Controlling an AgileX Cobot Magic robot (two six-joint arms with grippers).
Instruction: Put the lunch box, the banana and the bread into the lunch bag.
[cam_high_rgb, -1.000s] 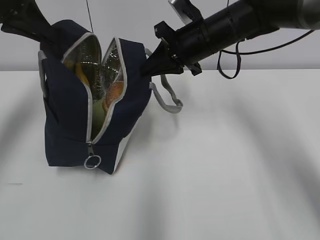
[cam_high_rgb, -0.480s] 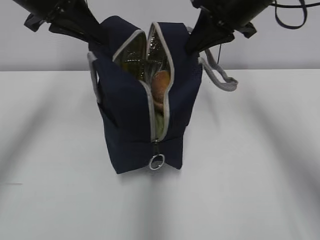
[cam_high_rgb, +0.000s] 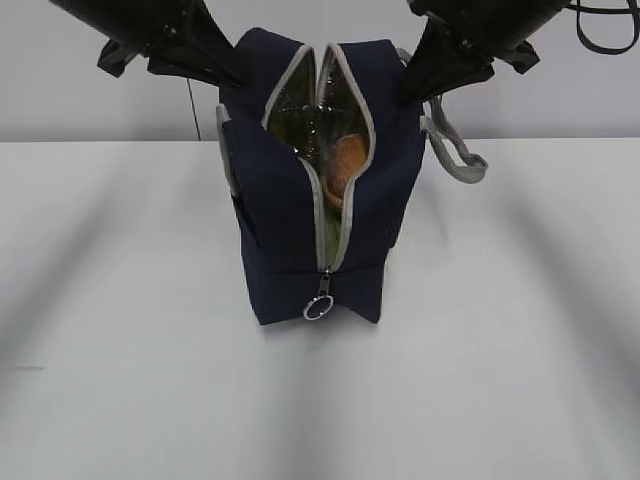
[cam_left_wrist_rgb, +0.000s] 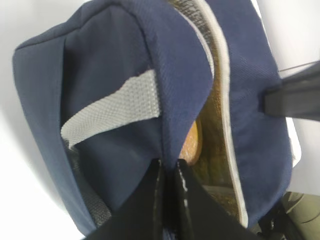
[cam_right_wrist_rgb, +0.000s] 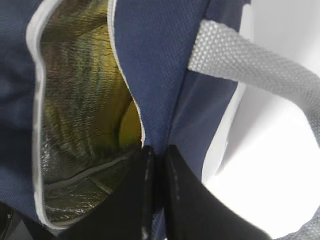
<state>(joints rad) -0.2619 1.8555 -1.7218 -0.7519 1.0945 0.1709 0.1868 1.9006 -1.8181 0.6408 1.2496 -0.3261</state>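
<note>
1. Left claw (cam_left_wrist_rgb: 167, 172) is pinching the lunch bag (cam_high_rgb: 300, 220) wall.
2. Right claw (cam_right_wrist_rgb: 156, 157) is clamping the opposite wall, seemingly helping to hold the bag up just off the surface (cam_high_rgb: 500, 350).
3. Bread (cam_high_rgb: 345, 160) is sitting inside.

Inside the lunch bag (cam_high_rgb: 300, 200), only an orange-brown slice of the bread (cam_high_rgb: 347, 165) shows through the zipper gap, with a pale green sliver below it (perhaps the lunch box, too little to tell). A yellow patch (cam_right_wrist_rgb: 131, 125) deep in the foil lining could be the banana; its shape is hidden. Both arms are cut off by the exterior view's top edge.
</note>
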